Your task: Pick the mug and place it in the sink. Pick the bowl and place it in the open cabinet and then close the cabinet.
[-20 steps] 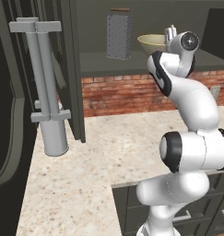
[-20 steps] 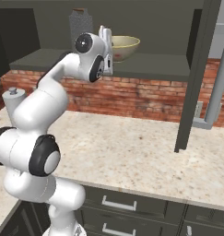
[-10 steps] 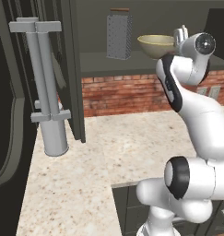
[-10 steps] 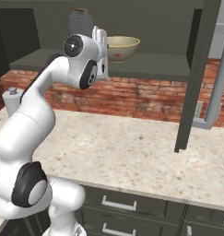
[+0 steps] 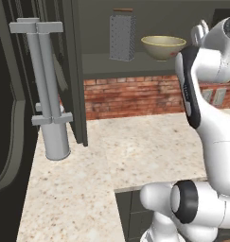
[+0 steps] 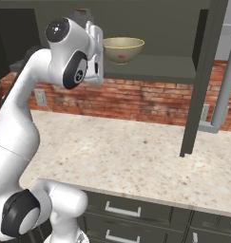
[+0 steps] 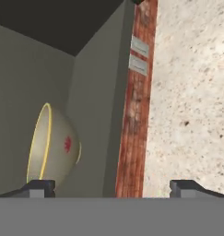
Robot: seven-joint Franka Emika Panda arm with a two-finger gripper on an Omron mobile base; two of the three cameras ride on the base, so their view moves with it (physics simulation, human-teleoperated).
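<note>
We see the bowl [image 5: 163,47] standing upright on the inner shelf [image 5: 121,64] of the open cabinet [image 6: 202,76], in the upper right of the left base frame and at top centre of the right base frame, with the metal box grater [image 5: 122,36] just beside it on the same shelf. The cabinet doors stand swung out: one door edge with its long silver bar handles [image 5: 46,85] fills the left of the left base frame, and the other door hangs at the right of the right base frame. Our fingers [image 7: 112,188] are spread wide and hold nothing; in the hand view the two dark fingertips [image 7: 37,188] sit at the lower left and lower right corners, and the bowl appears on its side at lower left, close to the left tip but, as far as we can judge from this rolled view, apart from it. Below the shelf runs the red brick wall [image 6: 145,102], and under that the speckled table [image 5: 135,151].
</note>
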